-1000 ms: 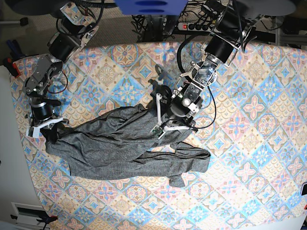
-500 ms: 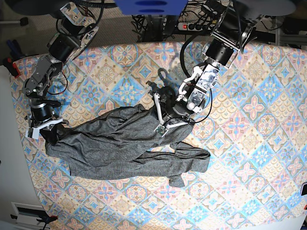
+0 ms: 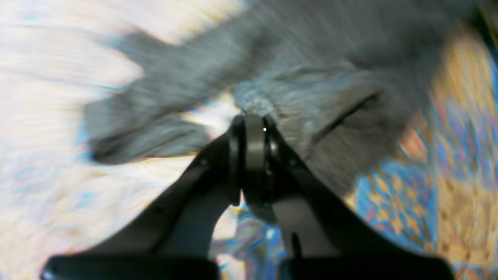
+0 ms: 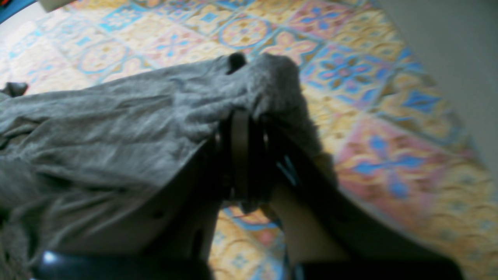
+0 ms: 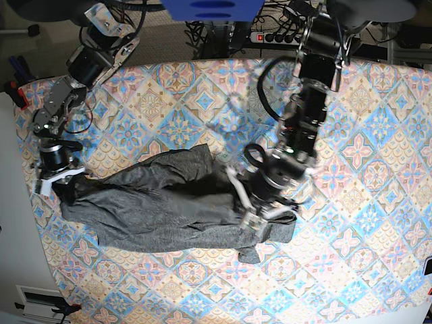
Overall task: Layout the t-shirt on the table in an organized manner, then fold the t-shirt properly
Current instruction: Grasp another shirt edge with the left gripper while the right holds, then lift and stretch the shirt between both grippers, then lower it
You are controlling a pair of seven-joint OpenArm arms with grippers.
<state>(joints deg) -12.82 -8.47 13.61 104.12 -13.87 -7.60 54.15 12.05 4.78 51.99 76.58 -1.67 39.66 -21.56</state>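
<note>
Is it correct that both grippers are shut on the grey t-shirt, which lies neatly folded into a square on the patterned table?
Not entirely. The left gripper and the right gripper are each shut on the t-shirt, and it does lie on the table. But the base view shows it unfolded: a long, rumpled, bunched strip stretched between the two grippers, not a neat square.

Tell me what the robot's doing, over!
Left gripper shut on t-shirt. Right gripper shut on its other end. Shirt bunched on table. Nothing in the way.
</note>
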